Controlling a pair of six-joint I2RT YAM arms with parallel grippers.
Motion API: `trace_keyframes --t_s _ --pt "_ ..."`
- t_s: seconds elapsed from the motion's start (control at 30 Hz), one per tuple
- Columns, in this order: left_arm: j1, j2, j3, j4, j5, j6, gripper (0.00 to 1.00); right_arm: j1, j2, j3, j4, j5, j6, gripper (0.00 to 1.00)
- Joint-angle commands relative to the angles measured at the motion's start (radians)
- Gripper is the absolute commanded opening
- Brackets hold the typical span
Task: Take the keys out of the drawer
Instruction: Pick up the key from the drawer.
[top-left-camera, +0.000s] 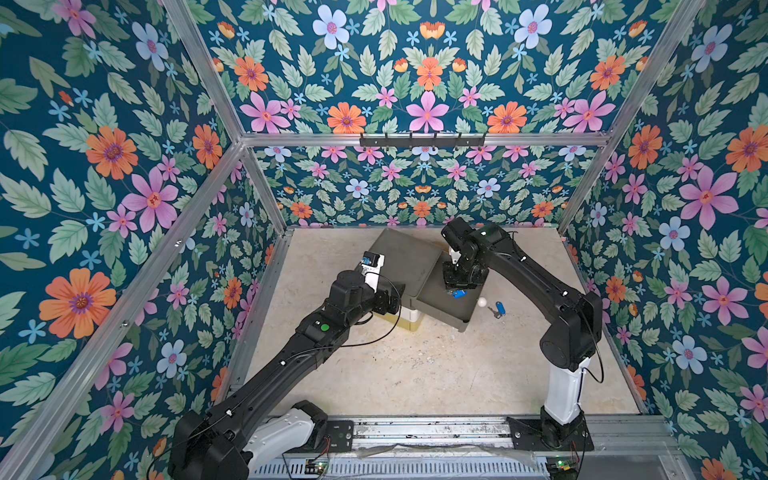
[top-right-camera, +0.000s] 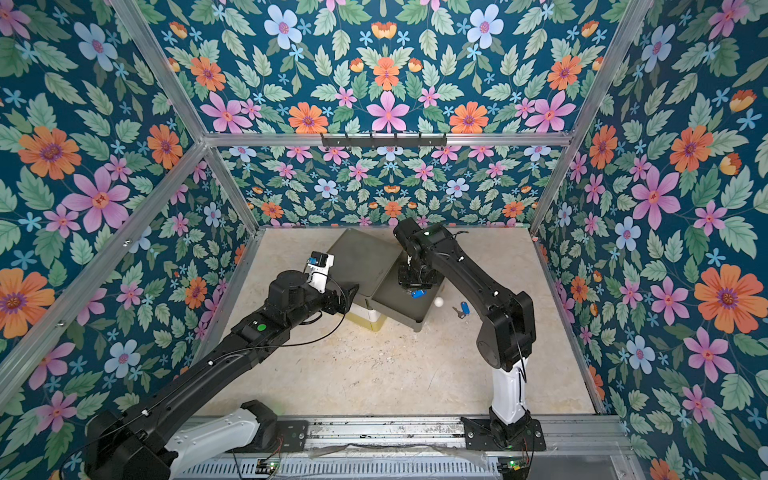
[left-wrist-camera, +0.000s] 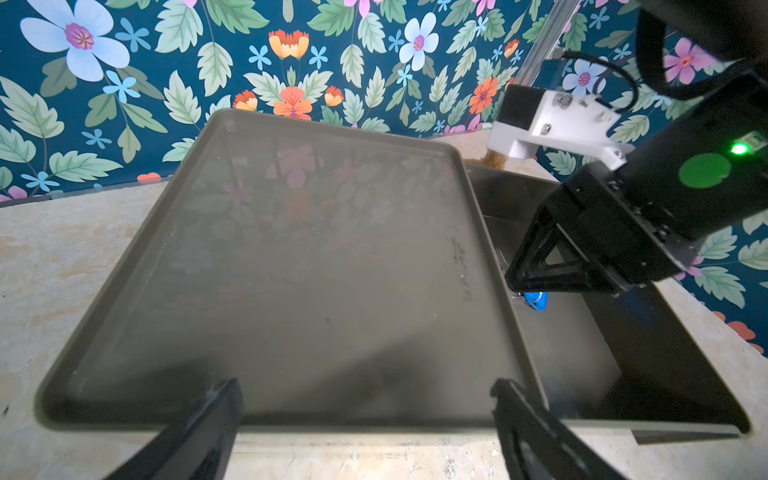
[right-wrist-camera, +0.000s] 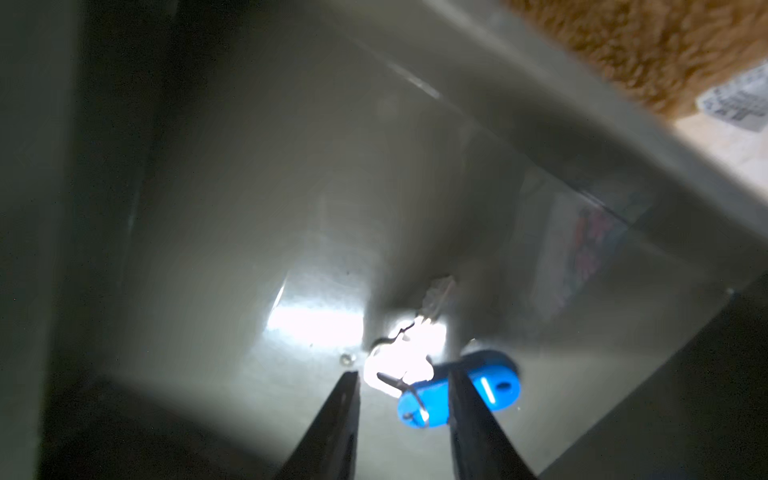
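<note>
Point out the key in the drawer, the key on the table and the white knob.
Drawer key (right-wrist-camera: 432, 401): right wrist view, on its blue tag.
Table key (top-left-camera: 500, 308): a top view, on its blue tag.
Knob (top-left-camera: 482, 302): a top view, centre of the white ball.

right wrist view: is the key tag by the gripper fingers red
No, the key tag by the right gripper is plainly blue against the grey drawer floor.

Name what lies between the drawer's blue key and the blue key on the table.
The drawer front and its white knob, shown in both top views.
</note>
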Motion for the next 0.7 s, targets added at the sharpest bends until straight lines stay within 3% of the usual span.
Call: trace_keyframes --t_s 0.0,0.5,0.67 --pt "-0.001 -0.013 -0.004 0.009 -0.013 0.001 0.99 0.003 -0.020 -0.018 -0.010 0.018 0.020 0.40" --pt "-0.015 -0.036 0.001 -0.019 -0.034 -0.029 0.99 0.003 -0.041 -0.098 0.061 0.016 0.006 0.39" --pt "-0.025 -0.041 0.000 -0.026 -0.047 -0.046 0.99 0.004 -0.036 -0.102 0.068 0.023 0.002 0.34"
